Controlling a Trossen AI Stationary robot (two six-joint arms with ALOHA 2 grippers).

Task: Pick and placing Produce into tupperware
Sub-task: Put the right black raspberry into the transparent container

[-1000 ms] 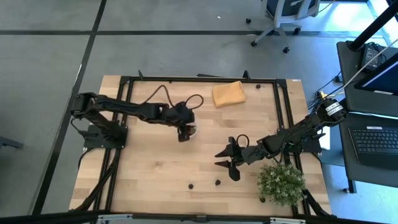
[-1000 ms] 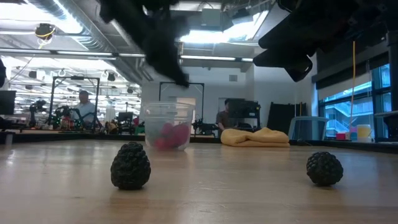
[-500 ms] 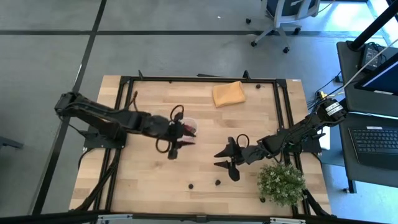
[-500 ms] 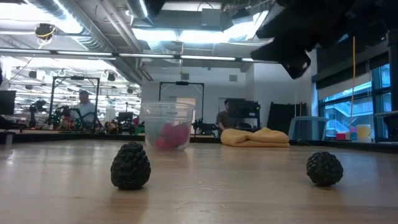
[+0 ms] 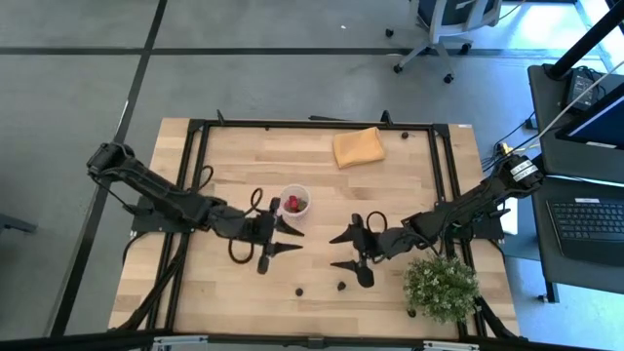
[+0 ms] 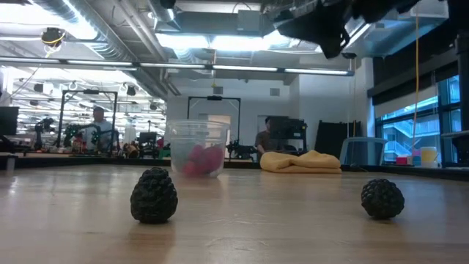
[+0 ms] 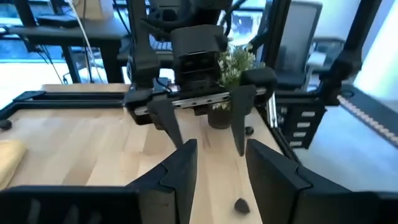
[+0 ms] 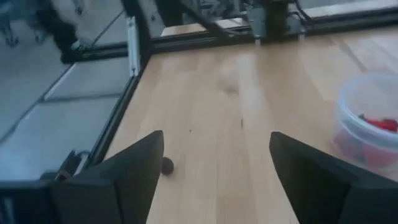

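The tupperware (image 5: 293, 202), a small round translucent cup, stands on the table's middle with red produce (image 5: 292, 203) in it; the right wrist view shows it too (image 8: 368, 118). Two dark berries (image 5: 299, 291) (image 5: 341, 286) lie on the table nearer its front edge. My left gripper (image 5: 295, 240) hovers open just in front of the cup, pointing right with nothing between its fingers. My right gripper (image 5: 333, 251) faces it from the right, open wide and also empty, above the table.
A folded orange cloth (image 5: 358, 147) lies at the far side of the table. A bushy green plant (image 5: 441, 286) stands at the near right corner, close to my right arm. A black frame (image 5: 195, 185) runs around the tabletop. Bare wood lies left of the berries.
My left gripper has left its place above the tupperware, moving toward the near edge and tipping from pointing down to nearly level. My right gripper has risen slightly and opened wider. The cup and the berries have stayed put.
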